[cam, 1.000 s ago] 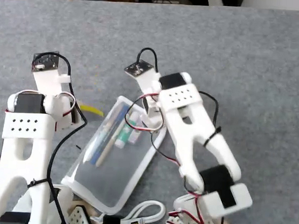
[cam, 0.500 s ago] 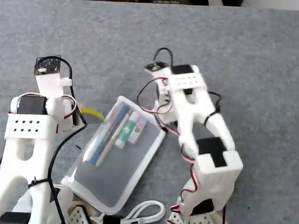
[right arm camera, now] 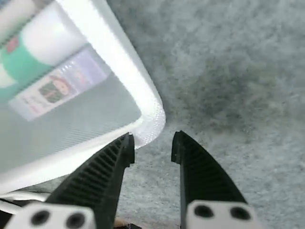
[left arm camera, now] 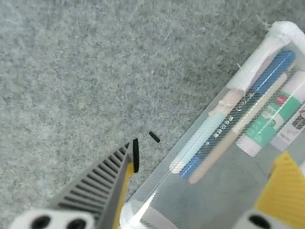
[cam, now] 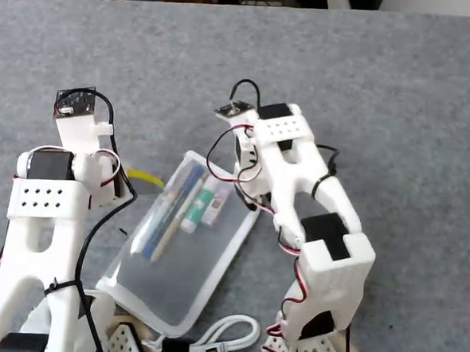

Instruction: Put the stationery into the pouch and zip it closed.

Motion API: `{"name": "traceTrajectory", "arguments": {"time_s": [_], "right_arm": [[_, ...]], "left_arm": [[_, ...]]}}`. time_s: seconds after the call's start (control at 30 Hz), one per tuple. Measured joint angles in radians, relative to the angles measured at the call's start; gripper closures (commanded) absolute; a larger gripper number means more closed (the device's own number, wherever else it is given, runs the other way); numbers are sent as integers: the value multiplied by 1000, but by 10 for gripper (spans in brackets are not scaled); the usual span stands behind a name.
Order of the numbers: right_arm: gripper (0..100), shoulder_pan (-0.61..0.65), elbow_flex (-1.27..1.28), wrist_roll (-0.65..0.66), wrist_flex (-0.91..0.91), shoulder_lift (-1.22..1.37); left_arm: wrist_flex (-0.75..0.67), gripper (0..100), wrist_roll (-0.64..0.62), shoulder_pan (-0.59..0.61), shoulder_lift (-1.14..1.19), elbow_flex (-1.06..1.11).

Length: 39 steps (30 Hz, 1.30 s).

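High view: the pouch (cam: 183,261) lies between the arms, at 7 o'clock from table centre, with the stationery (cam: 173,208) inside.

Left wrist view: the left gripper (left arm camera: 208,157) is spread wide above it.

Right wrist view: the right gripper (right arm camera: 152,140) is parted at the pouch corner.

Judged light, limp and slick. Grip the white rim.

White perforated arm shells (cam: 33,239); black servos (cam: 46,164); red, black, white cables (cam: 249,174); right claw (right arm camera: 151,142) ribbed, black

Flat clear pouch (cam: 183,265), stationery (cam: 177,208) inside.
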<state>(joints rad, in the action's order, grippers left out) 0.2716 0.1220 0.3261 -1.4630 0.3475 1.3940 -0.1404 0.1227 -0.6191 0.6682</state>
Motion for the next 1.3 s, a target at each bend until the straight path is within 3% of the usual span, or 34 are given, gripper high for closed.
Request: {"name": "traceTrajectory", "arguments": {"time_s": [0.43, 0.77, 0.97, 1.3], "right_arm": [[853, 25, 0, 0, 69, 5], [859, 26, -100, 2, 75, 167], [982, 25, -121, 2, 75, 184], [986, 21, -127, 2, 75, 184]], "left_arm": [[-18, 574, 0, 0, 0, 0], [-18, 575, 0, 0, 0, 0], [-18, 574, 0, 0, 0, 0], [-18, 574, 0, 0, 0, 0]]}}
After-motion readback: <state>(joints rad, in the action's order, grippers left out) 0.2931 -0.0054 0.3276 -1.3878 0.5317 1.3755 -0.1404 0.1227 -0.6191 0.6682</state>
